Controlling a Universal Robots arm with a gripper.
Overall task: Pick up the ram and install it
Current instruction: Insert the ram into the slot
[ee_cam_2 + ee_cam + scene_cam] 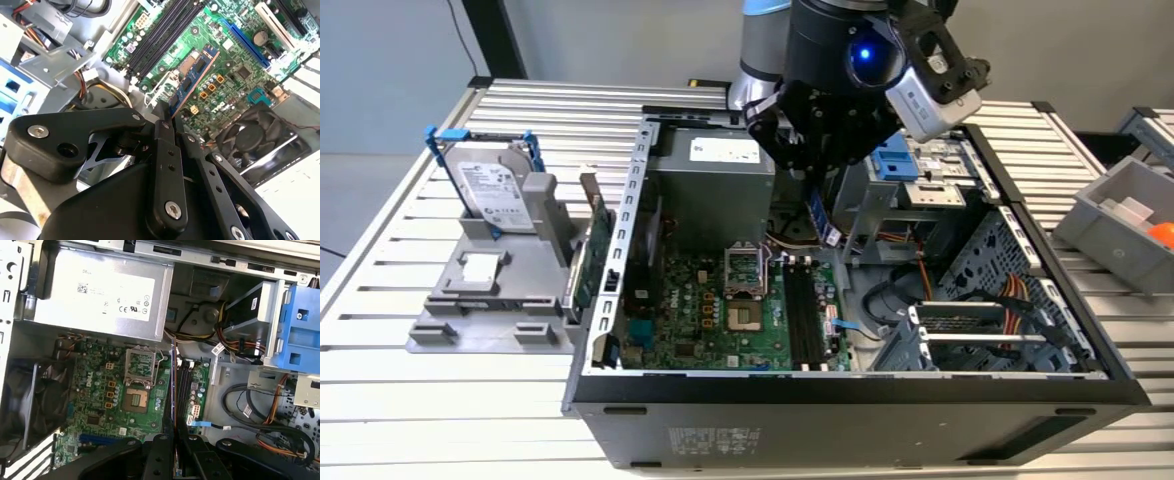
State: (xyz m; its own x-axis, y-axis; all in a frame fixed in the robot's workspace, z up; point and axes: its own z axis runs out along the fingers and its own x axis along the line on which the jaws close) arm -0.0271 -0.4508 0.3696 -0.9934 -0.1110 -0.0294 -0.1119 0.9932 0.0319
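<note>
The end effector is clamped shut on the ram, which hangs edge-down above the open case, over the motherboard. I'd say it must line up squarely along the long black slots.

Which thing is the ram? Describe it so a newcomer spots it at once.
Find the open computer case in the exterior view. Above its motherboard hangs the black gripper, shut on the ram: a thin blue stick on edge, unlike the broad green card outside the case.
</note>
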